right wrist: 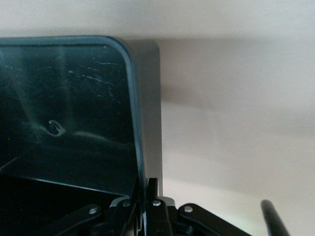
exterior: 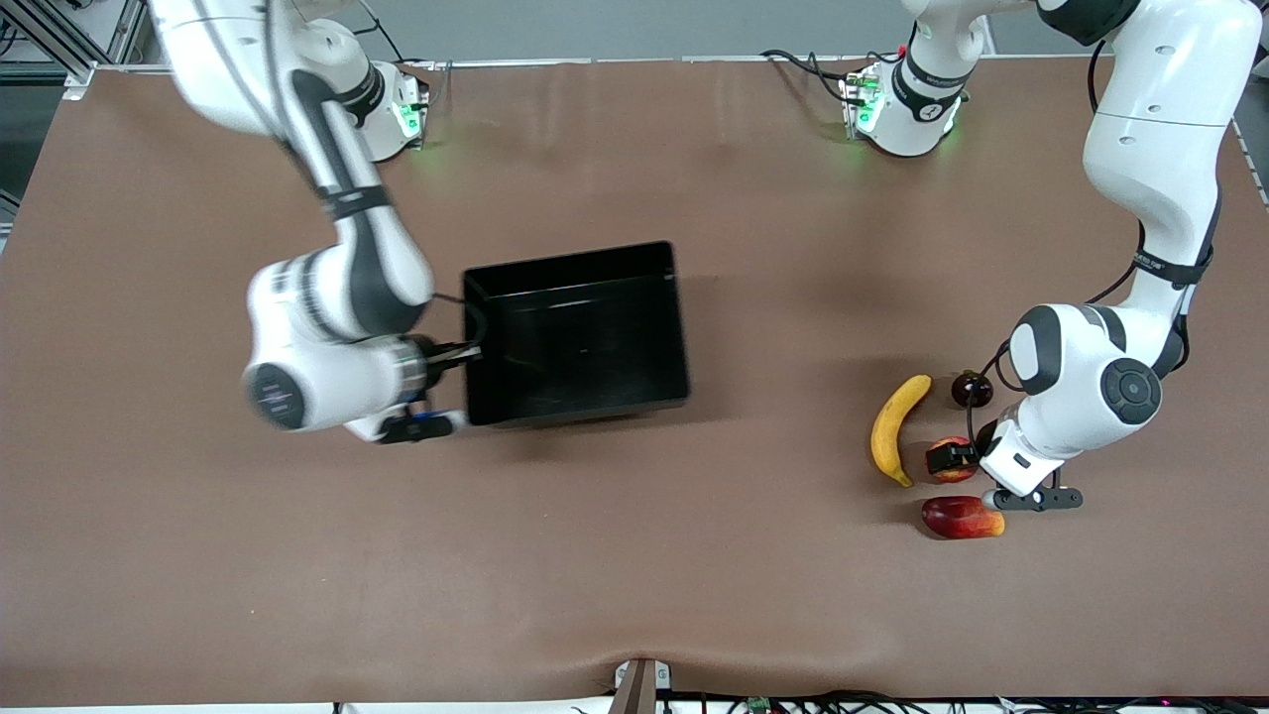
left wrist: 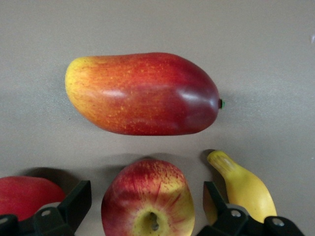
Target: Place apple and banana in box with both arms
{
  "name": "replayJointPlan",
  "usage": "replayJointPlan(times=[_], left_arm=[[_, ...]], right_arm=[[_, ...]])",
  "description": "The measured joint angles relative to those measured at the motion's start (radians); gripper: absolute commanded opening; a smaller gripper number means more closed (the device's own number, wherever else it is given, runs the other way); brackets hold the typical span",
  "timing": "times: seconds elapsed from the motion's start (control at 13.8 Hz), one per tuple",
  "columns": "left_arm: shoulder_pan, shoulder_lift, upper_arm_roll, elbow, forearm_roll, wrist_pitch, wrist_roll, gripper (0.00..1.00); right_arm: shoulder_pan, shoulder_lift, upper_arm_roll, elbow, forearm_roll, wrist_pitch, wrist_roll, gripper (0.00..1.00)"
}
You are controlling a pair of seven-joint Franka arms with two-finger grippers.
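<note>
The apple (exterior: pixel 958 473), red with yellow streaks, sits on the table between the banana (exterior: pixel 897 428) and the left arm. My left gripper (exterior: pixel 954 458) is down around it and open. In the left wrist view the apple (left wrist: pixel 147 199) lies between the two fingers (left wrist: pixel 76 201) with a gap on each side, and the banana (left wrist: pixel 243 189) is beside one finger. The black box (exterior: pixel 580 332) is held up off the table and is empty. My right gripper (exterior: pixel 474 355) is shut on the box's wall (right wrist: pixel 142 123) at the right arm's end.
An elongated red-and-yellow fruit (exterior: pixel 962 518) lies just nearer the front camera than the apple and shows in the left wrist view (left wrist: pixel 142 93). A dark round fruit (exterior: pixel 972 389) lies farther off, beside the banana's tip. A red fruit (left wrist: pixel 27 196) sits by the other finger.
</note>
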Motion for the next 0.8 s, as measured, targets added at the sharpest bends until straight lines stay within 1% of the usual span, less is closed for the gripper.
replayJointPlan(times=[0.36,0.43,0.58,0.65,0.72,0.8], left_arm=[[0.002,0.002,0.001,-0.022,0.0,-0.001,0.0,1.0],[0.004,0.003,0.001,-0.027,0.0,-0.001,0.0,0.9],[0.005,0.003,0.001,-0.034,0.0,-0.002,0.001,0.54],[0.005,0.003,0.001,-0.036,0.0,-0.002,0.001,0.3],[0.005,0.001,0.001,-0.035,0.0,-0.003,0.004,0.1],[0.005,0.001,0.0,-0.035,0.0,-0.004,0.006,0.0]], right_arm=[[0.187,0.066,-0.001,-0.027,0.011,0.168,0.201,0.0],[0.214,0.081,-0.001,-0.027,0.027,0.201,0.231,0.0],[0.238,0.095,-0.003,-0.025,0.065,0.225,0.257,0.0],[0.237,0.096,-0.006,-0.025,0.081,0.225,0.261,0.46],[0.234,0.097,-0.01,-0.026,0.096,0.224,0.264,0.99],[0.231,0.098,-0.014,-0.026,0.107,0.224,0.268,1.0]])
